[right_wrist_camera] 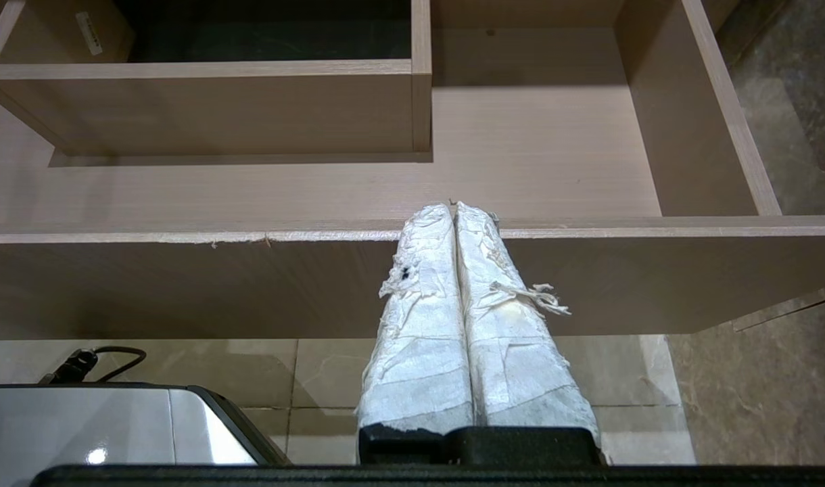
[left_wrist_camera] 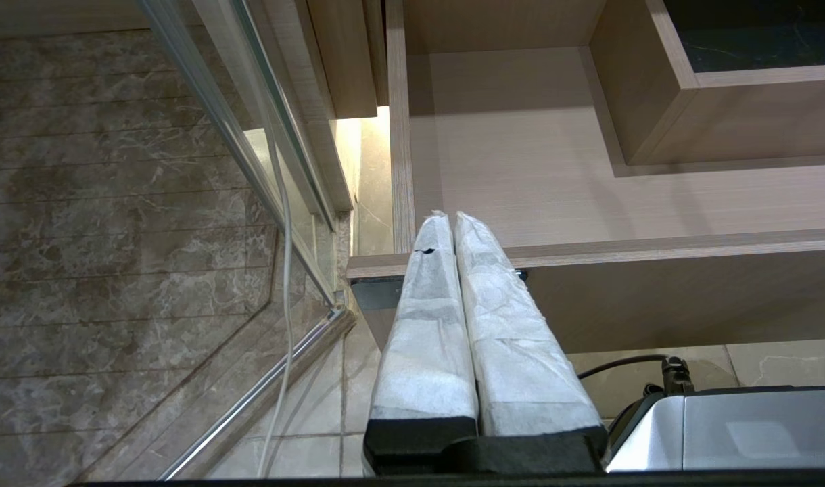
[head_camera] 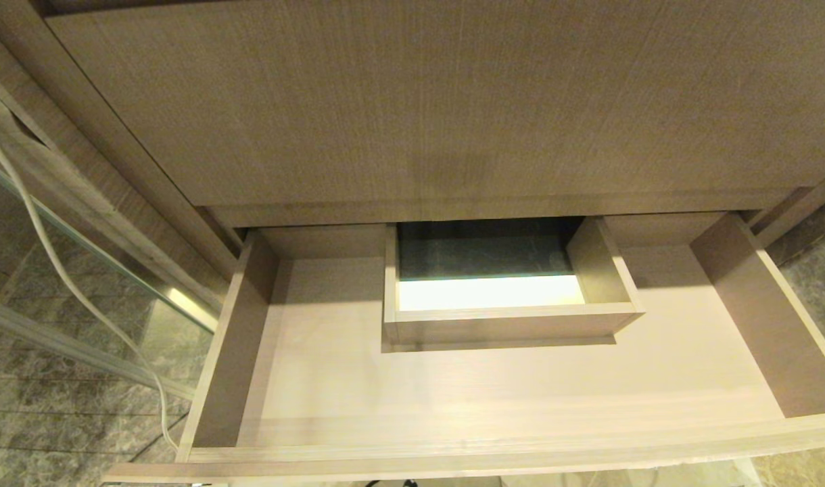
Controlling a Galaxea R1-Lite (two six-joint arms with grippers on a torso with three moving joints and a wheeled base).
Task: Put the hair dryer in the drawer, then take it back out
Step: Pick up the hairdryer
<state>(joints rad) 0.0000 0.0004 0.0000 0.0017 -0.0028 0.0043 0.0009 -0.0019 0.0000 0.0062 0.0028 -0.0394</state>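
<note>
I have the drawer (head_camera: 493, 379) pulled open below me, its pale wood floor bare on either side of the boxed cutout (head_camera: 507, 297) at the back; the hair dryer is in none of my views, so I cannot say where it lies. The left tool (left_wrist_camera: 453, 220) hangs just outside the drawer's front edge at its left corner, its cloth-wrapped fingers (left_wrist_camera: 426, 325) pressed together on nothing; the right tool (right_wrist_camera: 455, 208) sits the same way further along that front edge, clenched and empty, with frayed threads hanging from its wrapping. A thin white cable (head_camera: 67, 284) trails down over the tiled floor (left_wrist_camera: 115, 237) beyond the left tool, past a glass panel (left_wrist_camera: 250, 155); I cannot tell what it belongs to. I judge a dryer of this kind to be light but rigid, its smooth plastic barrel likely to slip between padded fingers; the handle near its junction with the barrel looks to me the safer hold, since a bundled cord would swing and could catch on the drawer wall beside the tool.
</note>
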